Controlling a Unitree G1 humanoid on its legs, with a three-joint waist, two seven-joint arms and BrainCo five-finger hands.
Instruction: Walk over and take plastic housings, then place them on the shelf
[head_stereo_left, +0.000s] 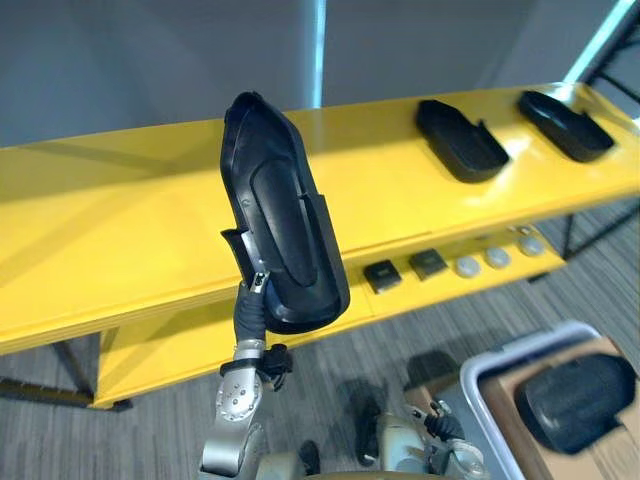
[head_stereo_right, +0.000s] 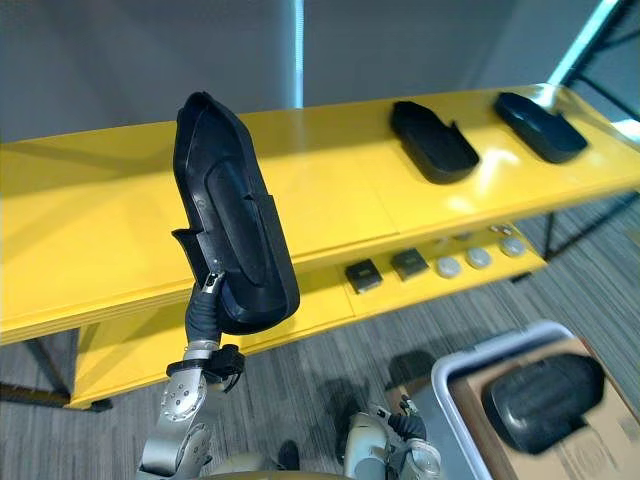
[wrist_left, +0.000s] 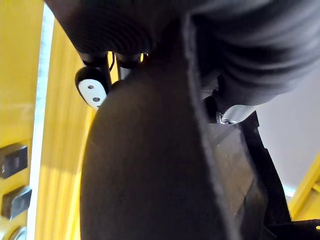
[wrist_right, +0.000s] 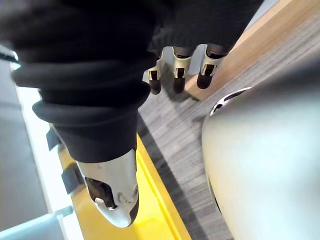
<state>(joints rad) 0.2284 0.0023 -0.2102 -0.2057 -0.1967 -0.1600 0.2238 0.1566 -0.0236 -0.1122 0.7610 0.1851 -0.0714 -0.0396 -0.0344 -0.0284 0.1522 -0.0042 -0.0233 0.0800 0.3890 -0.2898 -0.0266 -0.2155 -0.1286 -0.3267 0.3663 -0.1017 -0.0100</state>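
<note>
A long black plastic housing (head_stereo_left: 283, 215) stands nearly upright, raised in front of the yellow shelf's top board (head_stereo_left: 120, 220). My left hand (head_stereo_left: 251, 305) grips its lower end from below; in the left wrist view the fingers (wrist_left: 93, 91) and thumb curl round the housing (wrist_left: 150, 170). Two more black housings (head_stereo_left: 460, 140) (head_stereo_left: 565, 125) lie flat on the top board at the right. Another housing (head_stereo_left: 575, 400) rests in a cardboard box at the lower right. My right hand (wrist_right: 112, 190) hangs low by my side, fingers (wrist_right: 175, 70) relaxed and holding nothing.
The shelf's lower board (head_stereo_left: 440, 285) carries two small black blocks (head_stereo_left: 382, 275) and a few grey discs (head_stereo_left: 497, 258). A grey bin (head_stereo_left: 480, 385) surrounds the cardboard box. Grey carpet (head_stereo_left: 400, 340) lies between me and the shelf. The top board's left half is bare.
</note>
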